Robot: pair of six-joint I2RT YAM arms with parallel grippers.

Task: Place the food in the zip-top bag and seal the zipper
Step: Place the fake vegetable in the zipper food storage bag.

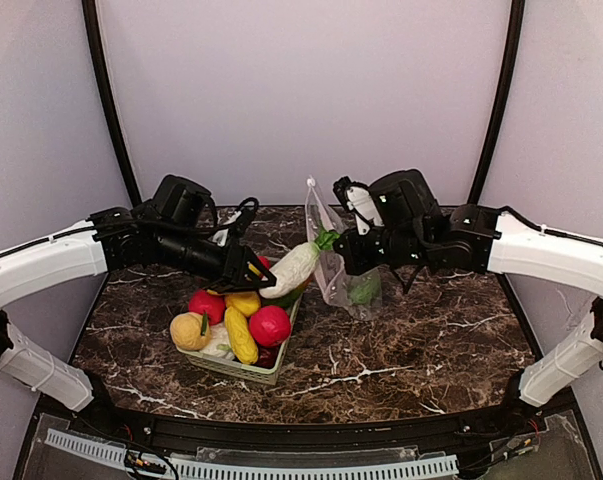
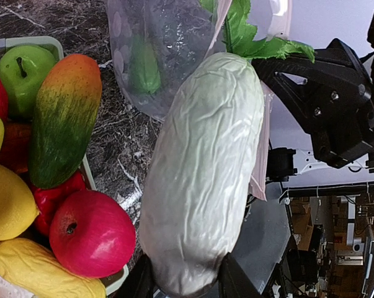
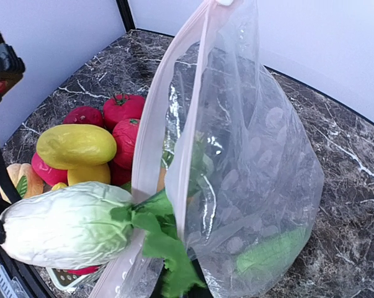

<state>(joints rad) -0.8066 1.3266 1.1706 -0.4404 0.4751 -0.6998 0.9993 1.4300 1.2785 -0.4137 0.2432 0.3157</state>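
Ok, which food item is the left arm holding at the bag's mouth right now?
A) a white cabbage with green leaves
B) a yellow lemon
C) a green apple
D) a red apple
A: the left fingers clamp the base of the white cabbage, and its green leaves reach the open edge of the zip-top bag; the red apple lies with the other fruit.

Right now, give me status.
Right gripper holding zip-top bag up. Left gripper shut on white cabbage, leaves at its mouth. Green piece inside; zipper open.
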